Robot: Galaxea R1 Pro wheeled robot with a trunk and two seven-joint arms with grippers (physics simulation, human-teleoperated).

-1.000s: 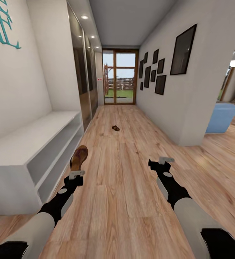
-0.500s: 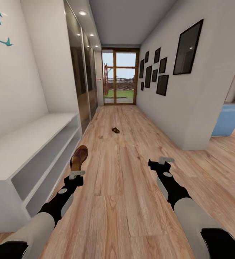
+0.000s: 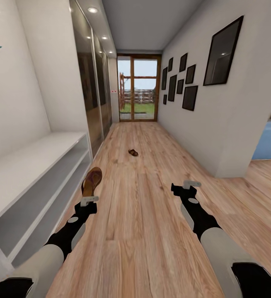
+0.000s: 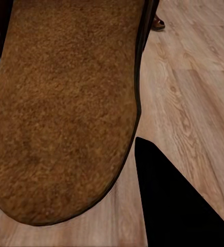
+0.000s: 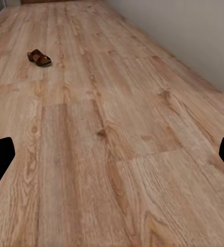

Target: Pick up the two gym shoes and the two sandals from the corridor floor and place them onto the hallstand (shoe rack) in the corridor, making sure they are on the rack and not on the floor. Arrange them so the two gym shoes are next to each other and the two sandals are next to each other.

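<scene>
So the left gripper (image 3: 89, 201) is clamped on one sandal (image 3: 91, 181), which sticks out from the fingers toward 12 o'clock, long axis pointing up the corridor, sole filling most of the left wrist view. The other sandal (image 3: 133, 152) sits on the floor (image 3: 143, 231) well ahead, around 12 to 1 o'clock from the left hand and about 11 o'clock from the right gripper (image 3: 192, 184), lying roughly crosswise to the planks. In the right wrist view that sandal (image 5: 39, 57) is far off, and the right fingers stand spread with nothing between them, so that's the free hand. My guess is the right arm is the one to grab it, but the base has to roll forward a good way first, since neither arm is anywhere near. The rack (image 3: 36, 165) runs along the left wall at 9 to 10 o'clock, just beside the left arm, its top and shelves bare as far as I can see. Light wood laminate floor, long narrow hallway, mirrored closet doors (image 3: 92, 91) on the left, black frames (image 3: 223, 51) on the right wall, glass door (image 3: 138, 87) at the far end. I can't spot any gym shoes here.
</scene>
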